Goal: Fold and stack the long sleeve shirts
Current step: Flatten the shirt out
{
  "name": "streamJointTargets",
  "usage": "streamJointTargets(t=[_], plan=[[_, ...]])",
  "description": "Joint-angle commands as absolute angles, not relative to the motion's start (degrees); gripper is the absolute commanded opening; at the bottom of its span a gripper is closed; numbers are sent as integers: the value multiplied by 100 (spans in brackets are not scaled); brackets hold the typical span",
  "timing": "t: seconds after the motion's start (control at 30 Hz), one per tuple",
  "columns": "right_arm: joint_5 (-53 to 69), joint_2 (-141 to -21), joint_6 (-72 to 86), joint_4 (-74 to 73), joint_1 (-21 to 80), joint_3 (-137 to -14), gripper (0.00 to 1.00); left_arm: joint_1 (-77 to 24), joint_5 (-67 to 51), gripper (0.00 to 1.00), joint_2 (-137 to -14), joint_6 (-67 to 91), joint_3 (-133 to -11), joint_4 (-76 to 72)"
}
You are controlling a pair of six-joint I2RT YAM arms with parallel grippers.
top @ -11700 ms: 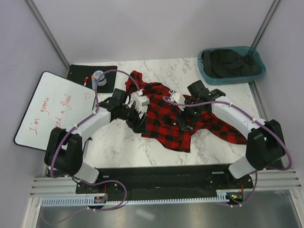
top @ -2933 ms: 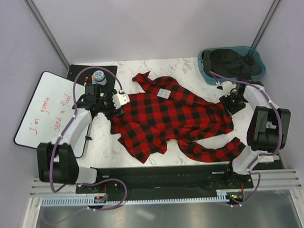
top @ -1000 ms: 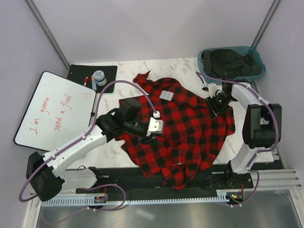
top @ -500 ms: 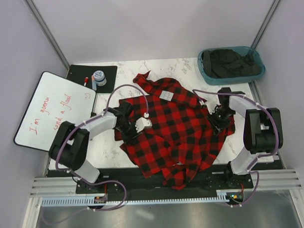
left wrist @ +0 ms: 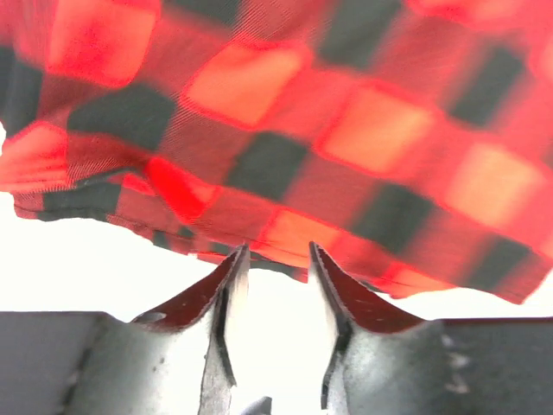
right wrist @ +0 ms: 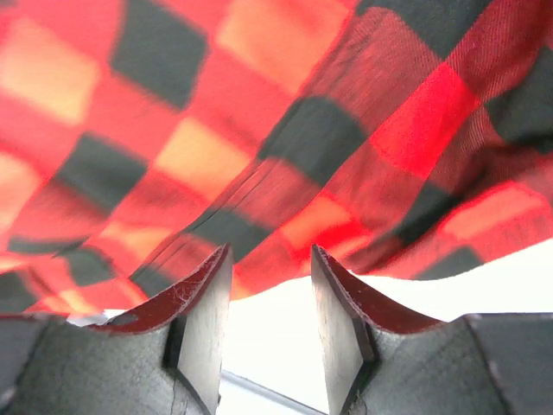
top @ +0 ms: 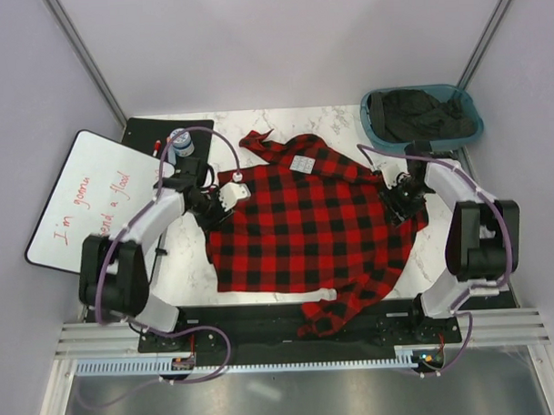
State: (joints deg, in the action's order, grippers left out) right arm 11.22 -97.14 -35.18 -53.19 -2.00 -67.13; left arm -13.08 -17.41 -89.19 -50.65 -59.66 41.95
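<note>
Shirt's laid out pretty flat rn: the red-and-black buffalo-check flannel long sleeve shirt covers the middle of the white marble worktop, collar twd the right edge, w/ the small white side label facing up, hem at the left. 1 check sleeve spills over the near edge, right of center, onto the black base plate. Left gripper sits at the shirt's left edge on the far half of the hem, right gripper at the shirt's right edge, also on the far half. Both wrist cams show the same thing: the 2 fingers on the left are parted w/ bare white top btwn them and the cloth edge just past the tips, not pinched; the right fingers are likewise spread, fabric beyond the tips, nothing held. Other stuff: teal plastic basket at the far right corner w/ a dark crumpled garment in it, a black mat at the far left corner holding a small blue-lidded jar and a red marker, and a whiteboard w/ red handwriting hanging off the left edge.
</note>
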Motion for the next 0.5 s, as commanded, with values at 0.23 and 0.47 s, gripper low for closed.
streamJointTargets(t=[0.23, 0.47], plan=[[1136, -9052, -3507, -5309, 659, -5731, 45, -2250, -2119, 40, -8269, -4606, -4729, 4061], [177, -9027, -4174, -4913, 721, -4738, 44, -2268, -1416, 37, -8229, -4956, -3772, 3893]])
